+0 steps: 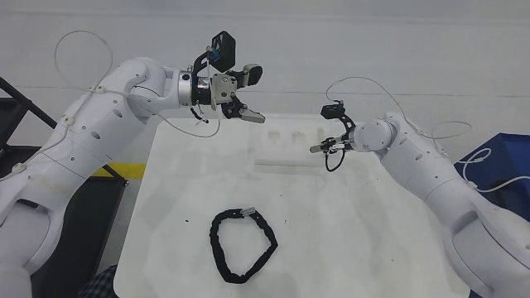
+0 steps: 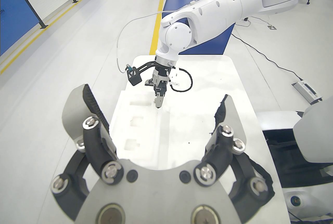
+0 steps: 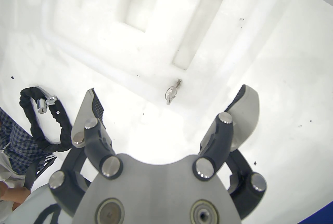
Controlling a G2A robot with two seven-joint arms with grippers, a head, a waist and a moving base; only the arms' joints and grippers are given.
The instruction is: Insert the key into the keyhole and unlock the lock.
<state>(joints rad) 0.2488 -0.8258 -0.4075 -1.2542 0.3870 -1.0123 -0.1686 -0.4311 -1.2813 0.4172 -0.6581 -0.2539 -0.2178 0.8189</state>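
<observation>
Left gripper (image 1: 255,96) hangs open off the foam tray's (image 1: 273,156) left end. The chain lock (image 1: 242,244) lies well apart from the tray, on the robot's side. The right gripper (image 3: 167,91) is spread wide over the key (image 3: 171,93), which lies on the tray's rim. The key is likely light, stiff and slippery, so pinching its ringed head looks best.

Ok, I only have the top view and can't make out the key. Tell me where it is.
Observer: The right wrist view has it. The key, on its ring, lies on the white foam tray, just past the end of the long slot.
Operator: Give me the right gripper's state.
Observer: The right gripper is open and holds nothing, and it hangs above the key.
Operator: Now describe the keyhole.
Observer: The chain lock lies on the table apart from the tray. Its silver cylinder turns the keyhole end towards that wrist camera.
</observation>
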